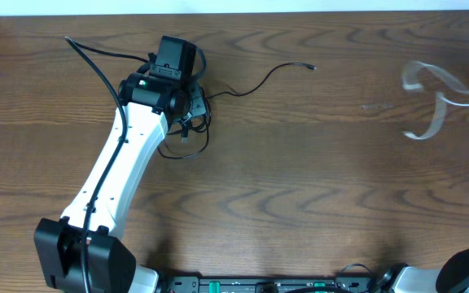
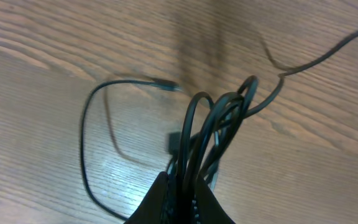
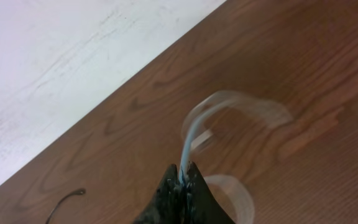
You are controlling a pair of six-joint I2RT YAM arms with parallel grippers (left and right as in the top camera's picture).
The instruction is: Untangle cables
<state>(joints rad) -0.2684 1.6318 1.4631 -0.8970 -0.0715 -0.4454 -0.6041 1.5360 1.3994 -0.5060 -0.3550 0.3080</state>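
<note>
Cables are hanging well apart above your table (image 1: 316, 187) in the overhead view: the black cable (image 1: 259, 80) is bunching in loops under your left gripper (image 1: 192, 102), one tail trailing off to the right, while the white cable (image 1: 446, 84) is showing as a blur near the right edge. On the left wrist, the jaws are pinching shut on several black loops, a plug (image 2: 166, 85) hanging free above the wood. On the right wrist, your right gripper (image 3: 182, 177) is clamping the white cable, which is arcing blurred above the tabletop.
</note>
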